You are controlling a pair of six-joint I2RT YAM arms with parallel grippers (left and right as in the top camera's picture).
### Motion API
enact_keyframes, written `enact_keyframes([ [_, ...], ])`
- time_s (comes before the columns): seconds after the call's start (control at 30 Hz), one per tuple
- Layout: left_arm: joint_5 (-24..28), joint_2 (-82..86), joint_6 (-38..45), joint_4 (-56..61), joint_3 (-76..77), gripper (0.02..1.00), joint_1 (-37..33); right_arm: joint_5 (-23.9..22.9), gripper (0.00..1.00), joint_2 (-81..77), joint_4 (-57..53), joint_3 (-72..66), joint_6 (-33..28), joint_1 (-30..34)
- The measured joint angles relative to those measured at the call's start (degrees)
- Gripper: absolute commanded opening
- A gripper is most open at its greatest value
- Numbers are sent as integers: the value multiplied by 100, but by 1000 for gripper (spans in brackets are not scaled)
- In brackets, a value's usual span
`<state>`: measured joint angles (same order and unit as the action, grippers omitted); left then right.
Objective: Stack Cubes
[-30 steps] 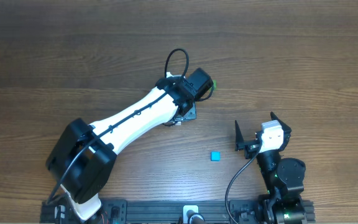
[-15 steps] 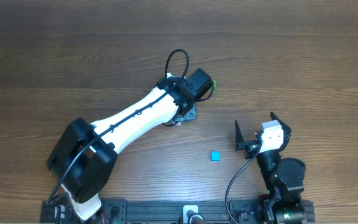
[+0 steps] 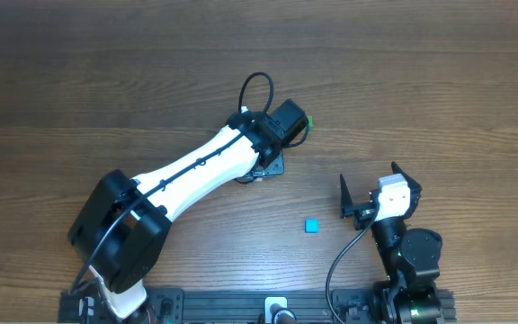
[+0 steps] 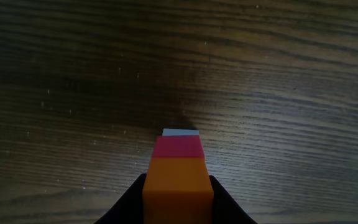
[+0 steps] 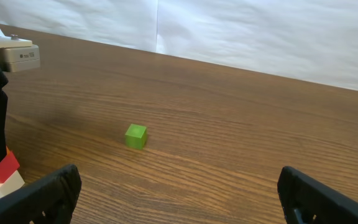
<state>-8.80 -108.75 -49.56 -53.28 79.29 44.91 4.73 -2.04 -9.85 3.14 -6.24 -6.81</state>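
Left hand (image 4: 178,190) grips orange cube (image 4: 178,177) atop red cube (image 4: 178,147); white cube (image 4: 181,132) under red cube. Right hand (image 3: 369,180) wide open, well apart from red cube; green cube (image 5: 135,135) nearer.

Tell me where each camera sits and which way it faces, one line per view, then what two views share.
Top view: fixed overhead, looking straight down on the brown wooden table; both arms reach up from the bottom edge.
Left wrist view: on the left wrist, looking down past the left gripper, shut on the orange cube atop a red cube.
Right wrist view: on the right wrist, looking low across the table; the open right gripper points toward a small green cube.
Shared: both wrist views show the red cube.
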Motion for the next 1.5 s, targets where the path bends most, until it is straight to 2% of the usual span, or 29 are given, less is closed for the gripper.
enact_keyframes([
  [0.13, 0, -4, 0, 20, 2, 152, 0, 0, 989, 0, 0, 0, -2, 0],
  [0.27, -2, -13, 0, 20, 13, 279, 0, 0, 989, 0, 0, 0, 2, 0],
  [0.43, 7, -50, -26, 20, 13, 505, 0, -2, 989, 0, 0, 0, 0, 0],
  [0.63, 22, -68, -20, 17, 13, 634, 0, 0, 989, 0, 0, 0, 4, 0],
  [0.83, 39, -68, -52, 28, 13, 998, 2, -2, 989, 0, 0, 0, 0, 0],
  [1.1, -26, 203, -44, 195, 11, 996, 31, -2, 989, 0, 0, 0, 0, 0],
  [1.3, -420, 1709, -42, 345, 0, 998, -120, 0, 989, 0, 0, 0, 2, 0],
  [1.5, -645, 3733, 179, 1316, -811, 989, -590, -2, 989, 0, -2, 0, 2, 0],
])
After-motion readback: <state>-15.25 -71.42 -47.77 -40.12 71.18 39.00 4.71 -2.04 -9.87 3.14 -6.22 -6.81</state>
